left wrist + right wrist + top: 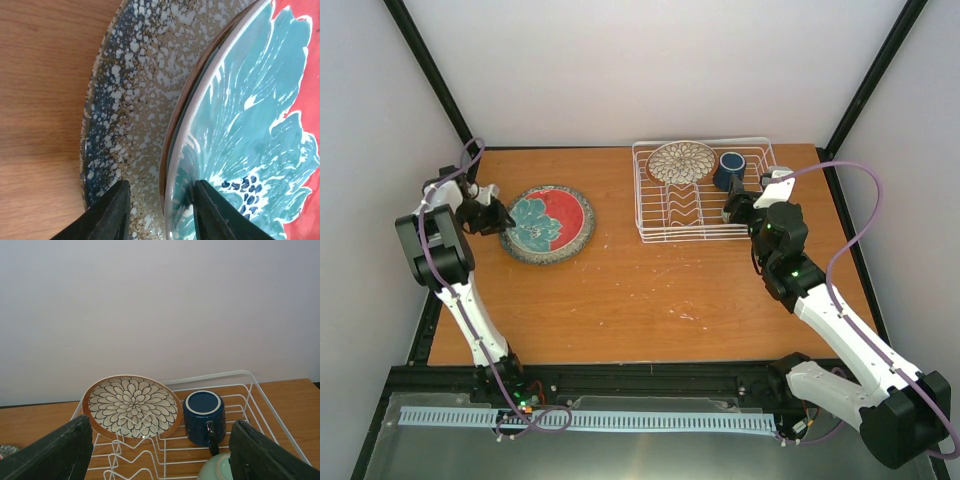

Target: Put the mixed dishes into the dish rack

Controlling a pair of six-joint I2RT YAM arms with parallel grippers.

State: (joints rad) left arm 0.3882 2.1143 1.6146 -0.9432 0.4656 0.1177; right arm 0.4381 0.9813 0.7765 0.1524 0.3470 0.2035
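A red and teal plate point(552, 217) lies on the large speckled grey plate point(523, 250) at the table's left. My left gripper point(498, 217) is open, and in the left wrist view point(162, 215) its jaws straddle the red and teal plate's point(250, 125) left rim, over the speckled plate point(130, 100). The white dish rack point(700, 215) holds the petal-patterned plate point(131, 406) leaning at the back and the dark blue mug point(202, 416) upside down. My right gripper point(732, 210) is open over the rack's right front. The pale green bowl point(216, 470) sits low between its fingers. No pale green plate shows.
The wooden table point(650, 290) stretches between the plate stack and the rack. White walls and black frame posts point(430, 70) close in the back and sides. The rack's upright wire dividers point(135, 440) stand in front of the petal plate.
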